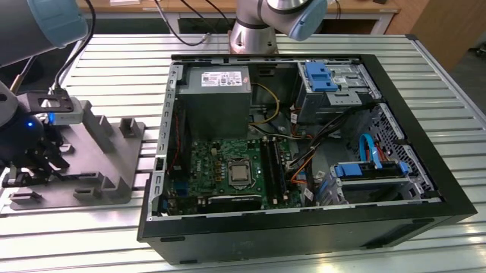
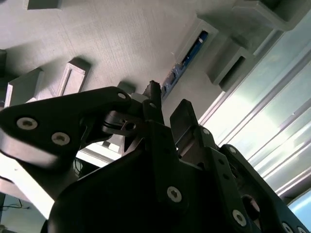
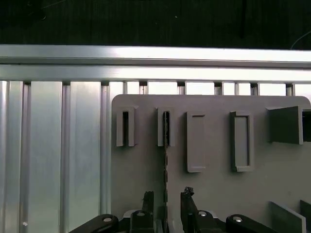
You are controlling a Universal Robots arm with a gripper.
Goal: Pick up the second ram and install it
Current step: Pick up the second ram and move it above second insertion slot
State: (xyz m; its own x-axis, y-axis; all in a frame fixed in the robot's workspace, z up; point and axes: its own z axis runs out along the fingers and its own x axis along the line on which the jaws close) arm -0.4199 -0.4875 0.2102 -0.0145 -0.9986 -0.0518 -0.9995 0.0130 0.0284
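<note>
While the open computer case (image 1: 304, 230) sits in the middle of the slatted aluminium table (image 1: 425, 62) in the exterior view, all the action is off at that view's left. You can see the motherboard (image 1: 227, 170) and the grey power supply (image 1: 216, 108) inside the case, and just beside the case is a grey slotted plate (image 1: 114, 165) with upright posts. The gripper (image 1: 34, 162) hangs low over the far end of that plate, well apart from the case. From this angle I can't tell how its fingers stand.

The second wrist view looks along the black gripper body toward the plate. The second ram (image 2: 187, 57) is standing on its edge in one of the plate's slots, showing a bit of blue and green. The two fingers (image 2: 154, 104) are spread with a clear gap between them, roughly in line with the stick.

The first wrist view is the clearest one. The ram (image 3: 165, 155) is a thin dark line running from the second slot of the plate (image 3: 218, 194) down into the gap of the gripper (image 3: 166, 201). There's one finger on each side with daylight showing both ways, so the jaws are parted and straddling the stick, gripping nothing. The table slats show beyond the plate's edge.
</note>
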